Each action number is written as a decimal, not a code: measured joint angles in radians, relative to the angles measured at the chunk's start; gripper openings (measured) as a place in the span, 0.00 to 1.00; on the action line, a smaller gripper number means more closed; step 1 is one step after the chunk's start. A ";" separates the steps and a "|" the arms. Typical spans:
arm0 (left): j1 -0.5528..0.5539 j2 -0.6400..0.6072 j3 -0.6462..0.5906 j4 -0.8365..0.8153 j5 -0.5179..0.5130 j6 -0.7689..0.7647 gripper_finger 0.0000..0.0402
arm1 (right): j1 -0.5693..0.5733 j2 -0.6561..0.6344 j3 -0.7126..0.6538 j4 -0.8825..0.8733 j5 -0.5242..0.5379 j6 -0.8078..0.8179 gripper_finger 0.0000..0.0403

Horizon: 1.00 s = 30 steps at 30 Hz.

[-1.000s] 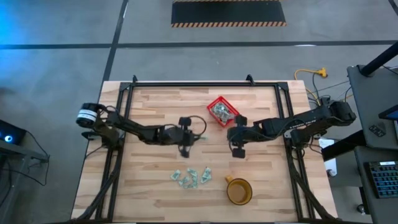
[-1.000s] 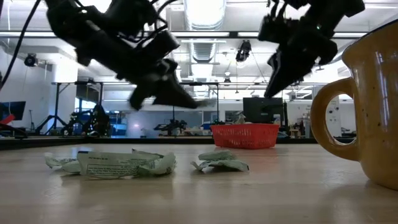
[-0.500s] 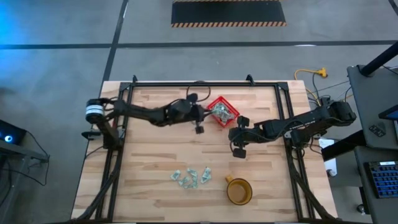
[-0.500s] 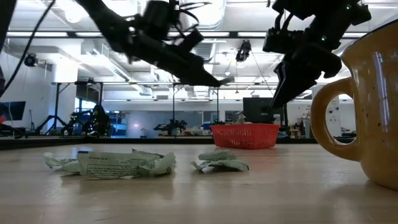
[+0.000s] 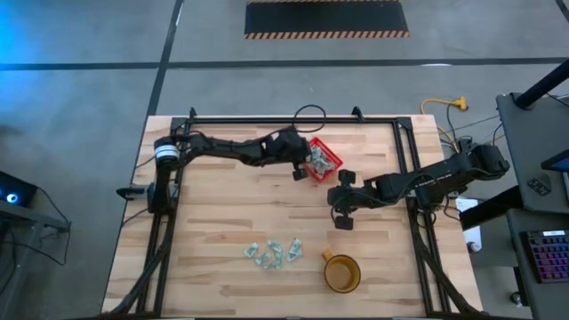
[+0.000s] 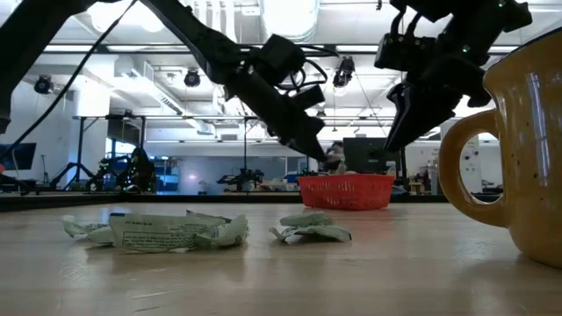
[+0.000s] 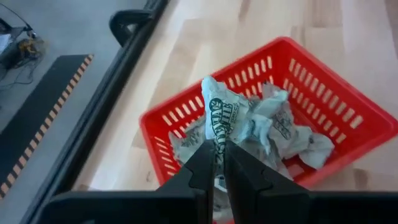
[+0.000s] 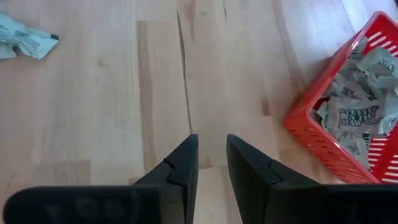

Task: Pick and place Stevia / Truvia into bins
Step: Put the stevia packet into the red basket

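Left hand (image 7: 215,163): hung over the basket's near rim, fingers pinched tight on one sachet (image 7: 219,118).
Basket (image 5: 331,151): red, toward the worktop's far edge, heaped with crumpled sachets below its rim.
Right hand (image 5: 343,220): above bare wood beside the basket, holding nothing, fingers a narrow gap apart.
Loose sachets (image 5: 274,253): a small cluster near the front edge, well apart from the basket.
Cup (image 5: 342,273): just right of that cluster.
Worktop (image 5: 222,213): wide bare wood between cluster and basket.
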 joint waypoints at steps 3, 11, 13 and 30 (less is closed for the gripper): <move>0.004 -0.002 0.001 -0.008 -0.021 0.011 0.04 | 0.000 0.000 0.000 0.003 0.000 0.000 0.19; 0.003 -0.006 -0.001 -0.034 -0.023 0.079 0.27 | 0.000 0.000 0.000 0.060 -0.003 -0.004 0.17; 0.003 -0.006 -0.001 -0.033 -0.023 0.071 0.36 | 0.000 0.000 0.000 0.080 -0.005 -0.004 0.18; -0.125 -0.296 -0.201 -0.291 -0.020 0.013 0.61 | 0.000 0.135 0.000 0.487 -0.312 -0.189 0.23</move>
